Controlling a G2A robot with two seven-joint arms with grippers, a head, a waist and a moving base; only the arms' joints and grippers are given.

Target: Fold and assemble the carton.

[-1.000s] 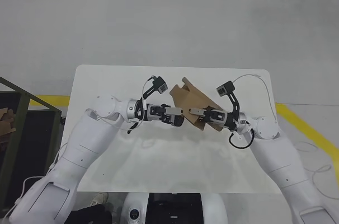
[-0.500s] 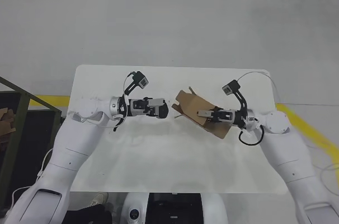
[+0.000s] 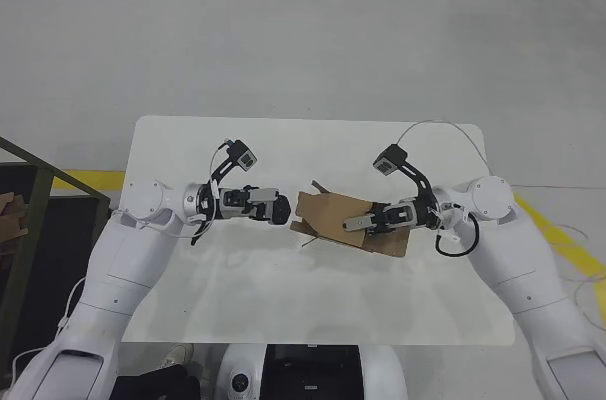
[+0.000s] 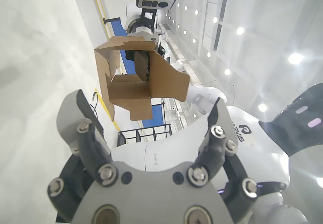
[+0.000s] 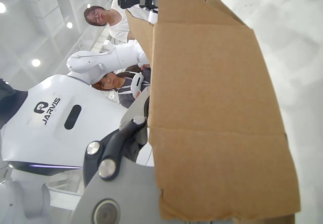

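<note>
A: Item: carton [image 3: 328, 213]. Location?
B: Over the middle of the white table [image 3: 283, 290], partly folded, clamped in the right gripper [image 3: 360, 222].
A: Left gripper [image 3: 281, 209]?
B: Fingers spread, holding nothing, just beside the carton's open end.

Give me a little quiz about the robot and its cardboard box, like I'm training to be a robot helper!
1. True or false: the left claw is gripping the carton.
2. Which one holds the carton up? A) the left claw B) the right claw C) neither, it lies flat on its own
3. Fill in the missing word: the left claw's fingers are spread ____ (open or shut).

Key: 1 false, as it sits apart from the carton. 2 B. 3 open.
</note>
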